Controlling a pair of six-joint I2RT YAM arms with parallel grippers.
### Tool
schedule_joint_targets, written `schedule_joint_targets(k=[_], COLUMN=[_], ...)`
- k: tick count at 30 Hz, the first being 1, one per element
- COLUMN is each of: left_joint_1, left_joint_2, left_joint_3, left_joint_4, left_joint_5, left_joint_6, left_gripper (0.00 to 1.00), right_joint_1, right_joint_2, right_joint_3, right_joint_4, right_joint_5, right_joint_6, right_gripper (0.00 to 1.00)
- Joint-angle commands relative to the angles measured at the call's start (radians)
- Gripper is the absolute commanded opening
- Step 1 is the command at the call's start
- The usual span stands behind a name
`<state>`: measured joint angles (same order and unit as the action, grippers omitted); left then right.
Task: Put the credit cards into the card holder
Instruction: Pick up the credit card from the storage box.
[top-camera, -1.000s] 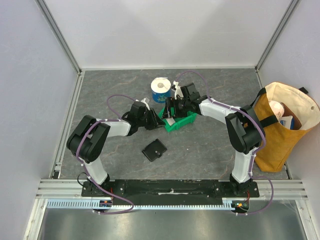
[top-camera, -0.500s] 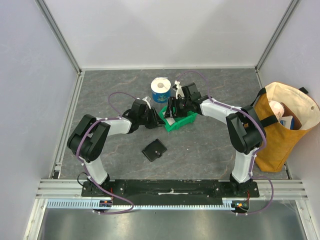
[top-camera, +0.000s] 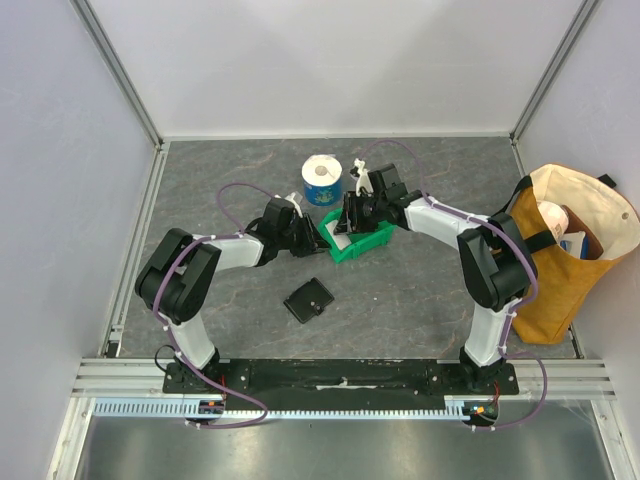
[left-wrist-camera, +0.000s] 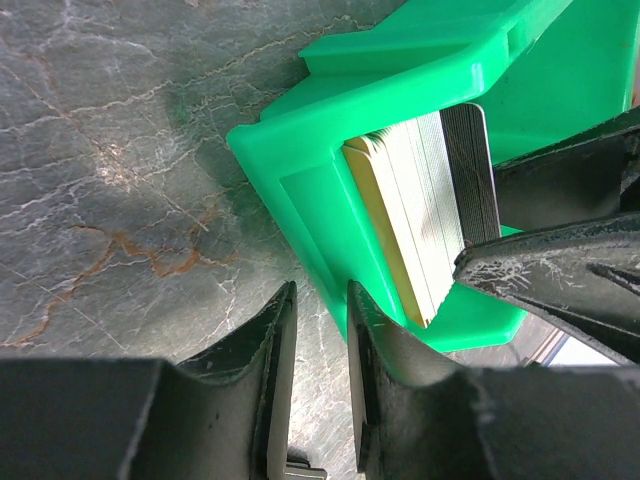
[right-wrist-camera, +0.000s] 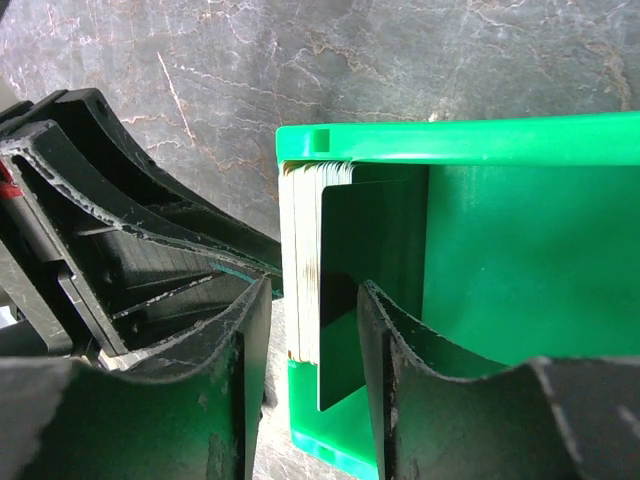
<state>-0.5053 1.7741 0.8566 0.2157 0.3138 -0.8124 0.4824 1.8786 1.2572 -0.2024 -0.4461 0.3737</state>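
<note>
Since the right gripper (right-wrist-camera: 313, 295) stood part-open astride the upright credit cards (right-wrist-camera: 305, 250) in the green bin (right-wrist-camera: 520, 250), gripping nothing yet, it could have pinched several cards at once, or caught the bin wall. The left gripper (left-wrist-camera: 320, 295), nearly closed at the bin's 9 o'clock, perhaps clamped that wall — the view left it unclear. The card holder (top-camera: 310, 300) lay at the bin's 7 o'clock, well apart.
</note>
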Motion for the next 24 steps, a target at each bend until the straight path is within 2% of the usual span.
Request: schedule_joint_targets(k=[1, 4, 9, 16, 18, 24], left_joint_1=[-0.001, -0.001, 0.002, 0.002, 0.001, 0.002], left_joint_2=[0.019, 0.019, 0.021, 0.021, 0.021, 0.016], left_joint_3=[0.027, 0.029, 0.030, 0.027, 0.027, 0.024], left_joint_4=[-0.004, -0.006, -0.009, -0.010, -0.010, -0.012], left_joint_5=[-0.027, -0.027, -0.027, -0.027, -0.025, -0.024], left_joint_6=[0.045, 0.047, 0.050, 0.050, 0.051, 0.053], left_gripper=[0.32, 0.32, 0.31, 0.31, 0.31, 0.31], right_joint_1=[-0.002, -0.007, -0.014, -0.030, -0.030, -0.031], right_joint_2=[-0.049, -0.050, -0.053, -0.056, -0.058, -0.052], right_joint_3=[-0.004, -0.004, -0.007, -0.010, -0.008, 0.031], right_joint_4=[0.018, 0.017, 0.018, 0.015, 0.012, -0.037], right_joint_5=[-0.023, -0.025, -0.019, 0.004, 0.029, 0.121], right_joint_6=[0.013, 0.013, 0.007, -0.002, -0.013, -0.074], right_gripper=[0.45, 0.43, 0.30, 0.21, 0.20, 0.09])
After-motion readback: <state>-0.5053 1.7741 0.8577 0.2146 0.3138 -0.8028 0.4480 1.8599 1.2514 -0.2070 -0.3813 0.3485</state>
